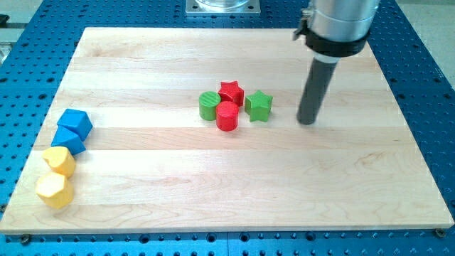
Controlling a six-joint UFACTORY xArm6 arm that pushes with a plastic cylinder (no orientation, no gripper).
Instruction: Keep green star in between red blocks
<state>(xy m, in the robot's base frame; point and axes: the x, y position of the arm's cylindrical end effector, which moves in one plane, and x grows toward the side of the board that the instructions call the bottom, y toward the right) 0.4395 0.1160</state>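
The green star (259, 106) lies near the board's middle, at the right end of a tight cluster. A red star (231, 92) sits just to its upper left and a red cylinder (227, 116) to its lower left; both look close to or touching it. A green cylinder (210, 104) sits at the cluster's left end, against the red blocks. My tip (307, 121) rests on the board to the right of the green star, a clear gap apart, touching no block.
Two blue blocks (75, 123) (69, 141) and two yellow blocks (59, 161) (54, 190) stand in a line near the wooden board's (370, 185) left edge. A blue perforated table surrounds the board. A metal mount shows at the view's top.
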